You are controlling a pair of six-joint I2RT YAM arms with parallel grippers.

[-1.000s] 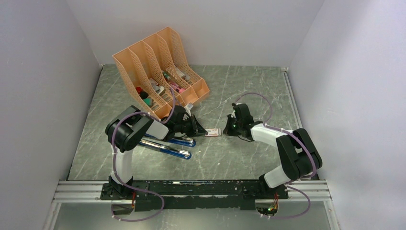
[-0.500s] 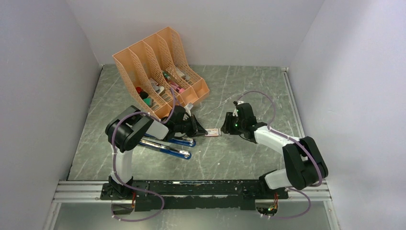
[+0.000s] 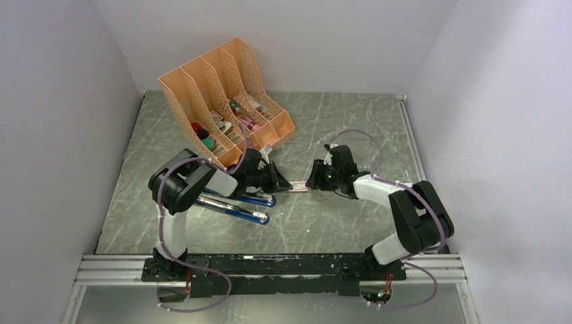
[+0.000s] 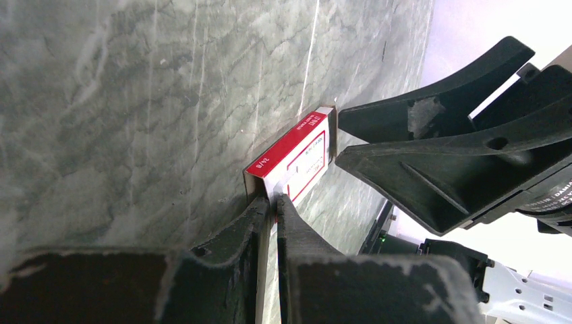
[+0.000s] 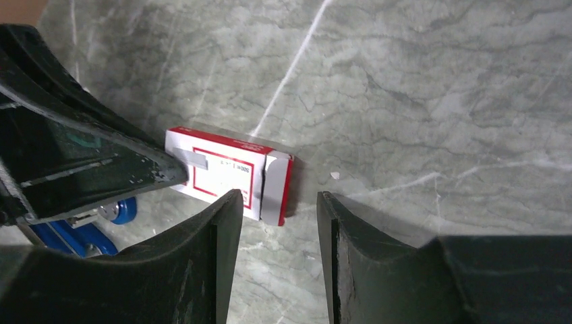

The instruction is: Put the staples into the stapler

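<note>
Both arms reach low and inward over the grey counter (image 3: 337, 229), meeting at a small white-and-red box (image 3: 299, 187) lying flat near its centre. The left gripper (image 4: 273, 206), at the box's 9 o'clock, is pinched together on the box's end flap. The right gripper (image 5: 278, 198), at 3 o'clock, hangs just above the opposite end with its jaws apart. The blue stapler (image 3: 246, 208) lies opened at the box's 8 o'clock, under the left forearm. No loose staples are visible.
</note>
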